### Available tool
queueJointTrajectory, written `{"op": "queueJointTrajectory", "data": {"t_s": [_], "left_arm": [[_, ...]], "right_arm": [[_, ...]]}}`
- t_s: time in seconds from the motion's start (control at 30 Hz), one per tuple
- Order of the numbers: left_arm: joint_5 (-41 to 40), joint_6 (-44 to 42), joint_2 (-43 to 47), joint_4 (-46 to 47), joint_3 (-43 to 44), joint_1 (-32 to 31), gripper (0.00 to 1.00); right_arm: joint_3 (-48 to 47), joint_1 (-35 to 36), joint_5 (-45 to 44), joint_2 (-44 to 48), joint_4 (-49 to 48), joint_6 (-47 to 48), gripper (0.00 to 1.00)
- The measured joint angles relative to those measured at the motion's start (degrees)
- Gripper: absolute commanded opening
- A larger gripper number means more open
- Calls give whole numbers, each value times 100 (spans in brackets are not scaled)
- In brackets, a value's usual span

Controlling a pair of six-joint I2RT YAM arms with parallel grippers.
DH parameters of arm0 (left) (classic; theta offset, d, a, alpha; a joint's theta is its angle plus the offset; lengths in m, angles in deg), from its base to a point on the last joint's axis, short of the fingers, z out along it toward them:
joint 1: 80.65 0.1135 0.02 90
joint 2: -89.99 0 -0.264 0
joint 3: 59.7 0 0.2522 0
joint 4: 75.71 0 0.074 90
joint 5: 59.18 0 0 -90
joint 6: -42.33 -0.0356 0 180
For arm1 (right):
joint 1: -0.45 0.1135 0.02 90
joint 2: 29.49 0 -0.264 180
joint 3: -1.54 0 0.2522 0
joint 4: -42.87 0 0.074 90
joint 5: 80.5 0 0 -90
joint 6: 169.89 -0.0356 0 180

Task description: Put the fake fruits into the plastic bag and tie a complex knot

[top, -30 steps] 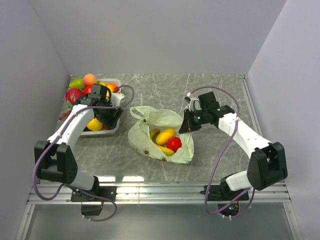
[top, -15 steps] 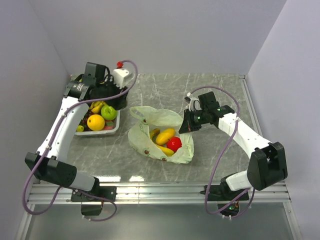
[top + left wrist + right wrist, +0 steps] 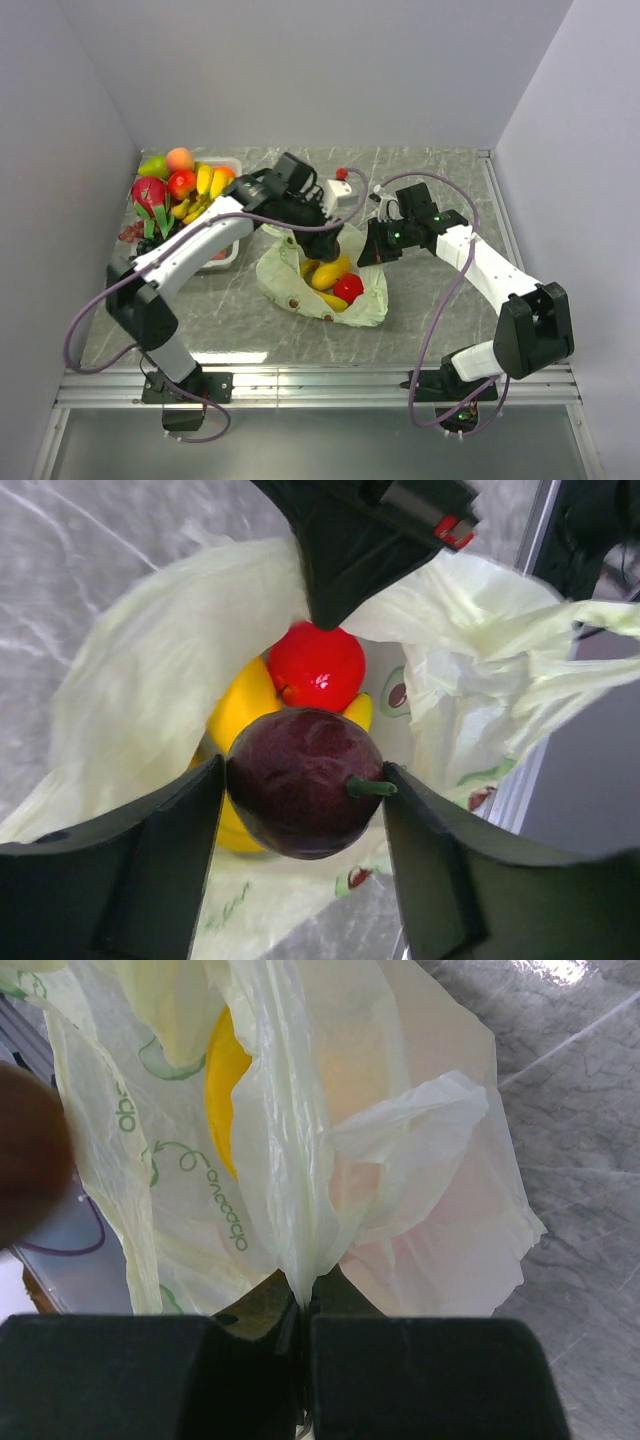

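The pale-green plastic bag (image 3: pixel 300 285) lies open mid-table, with a yellow fruit (image 3: pixel 333 270) and a red apple (image 3: pixel 348 288) inside. My left gripper (image 3: pixel 325 232) hovers over the bag's mouth. In the left wrist view it (image 3: pixel 303 810) is opening around a dark purple fruit (image 3: pixel 300 780) with a green stem, above the red apple (image 3: pixel 318 667) and the yellow fruit (image 3: pixel 240 705). My right gripper (image 3: pixel 372 250) is shut on the bag's right rim. In the right wrist view it (image 3: pixel 303 1305) pinches a fold of the bag (image 3: pixel 400 1180). No knot shows.
The clear tray (image 3: pixel 224 258) at the back left holds several more fruits: a pink dragonfruit (image 3: pixel 150 195), a peach (image 3: pixel 180 158), bananas (image 3: pixel 205 180). Grey walls stand close on the left, back and right.
My left arm has swung from the tray at the back left to over the bag's mouth, carrying the dark purple fruit. The right gripper and the bag have stayed put.
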Motion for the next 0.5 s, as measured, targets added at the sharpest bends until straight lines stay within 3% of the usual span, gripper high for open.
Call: {"op": "queueJointTrajectory", "data": {"t_s": [0.03,0.13,0.33,0.5], "left_arm": [[-24,-11,-140,15,-13,-70,84],[-120,-13,-337,61,-111,-94,99],[-120,50,74,70,-151,354,99],[170,302,994,50,-199,2068,99]], "right_arm": [[-4,0,0,-2,7,0,0],[-37,0,-20,-2,4,2,0],[-42,0,-24,-2,11,4,0],[-42,0,-48,-2,28,4,0]]}}
